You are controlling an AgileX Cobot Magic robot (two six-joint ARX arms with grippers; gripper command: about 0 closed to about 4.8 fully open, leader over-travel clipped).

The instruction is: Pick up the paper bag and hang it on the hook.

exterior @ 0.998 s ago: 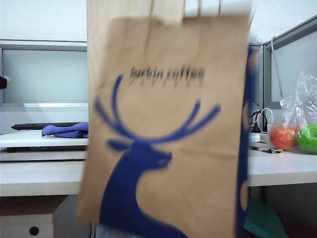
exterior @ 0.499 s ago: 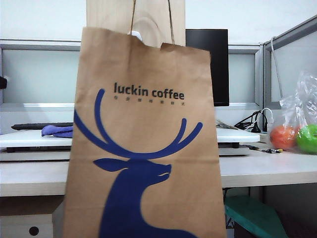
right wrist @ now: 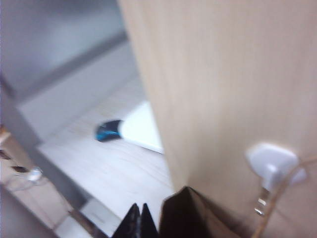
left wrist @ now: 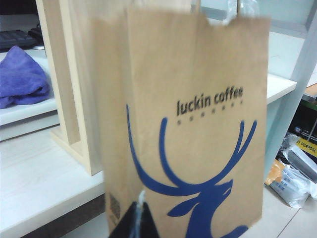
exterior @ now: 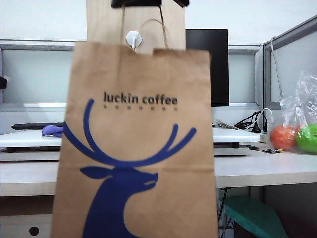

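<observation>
The paper bag fills the middle of the exterior view, hanging in front of the tall wooden board with its deer logo facing the camera. Its twisted cord handle loops up toward the hook, the little white hexagonal one stuck on the board just above the bag's top edge at upper centre. From here I honestly can't tell if the cord is seated on the prong or only brushing past it. The right gripper is that dark bar at the very top of the frame, right above the hook, which makes sense since you'd carry the handle high so the loop can drop over the prong. In the right wrist view its jaws are pressed together at the bottom edge, with the hook and a strand of cord at lower right; whether any cord is pinched between them isn't visible. The left gripper sits at the bottom of its own view, jaws clenched on nothing, parked low and just watching the bag from the side. Off to the right on the tabletop there's a clear plastic bag of fruit, well apart from all this. I'd guess the hang is nearly done but not confirmed.
</observation>
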